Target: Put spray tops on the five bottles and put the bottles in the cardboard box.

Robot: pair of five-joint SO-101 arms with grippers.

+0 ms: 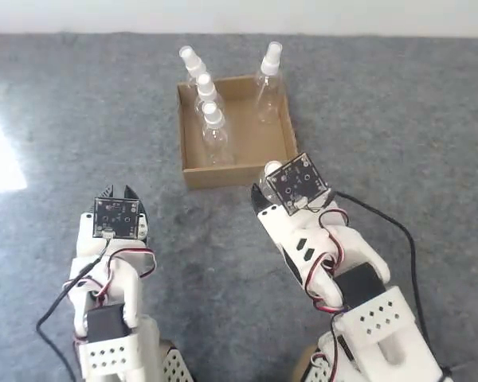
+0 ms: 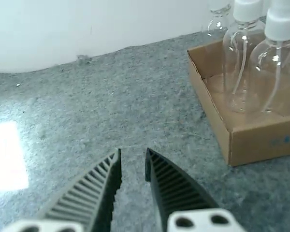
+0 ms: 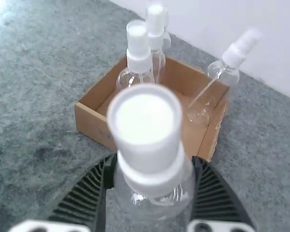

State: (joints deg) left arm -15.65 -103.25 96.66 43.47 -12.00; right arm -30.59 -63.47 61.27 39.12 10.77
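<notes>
A clear bottle with a white spray top [image 3: 145, 125] sits between the fingers of my right gripper [image 3: 152, 166], which is shut on it. In the high view this gripper [image 1: 269, 181] holds the bottle [image 1: 272, 169] just in front of the cardboard box [image 1: 193, 177], near its front right corner. Two capped bottles [image 1: 213, 127] [image 1: 205, 91] stand upright in the box's left side. A third [image 1: 268, 79] leans at the back right. One more [image 1: 190, 60] stands at the back left corner; inside or behind, I cannot tell. My left gripper [image 1: 119, 192] [image 2: 133, 162] is open, with nothing in it, left of the box.
Grey felt covers the table [image 1: 398, 119]. A bright patch of light [image 1: 0, 155] lies at the left edge. A white wall runs along the back. Black cables [image 1: 398, 231] trail beside the right arm.
</notes>
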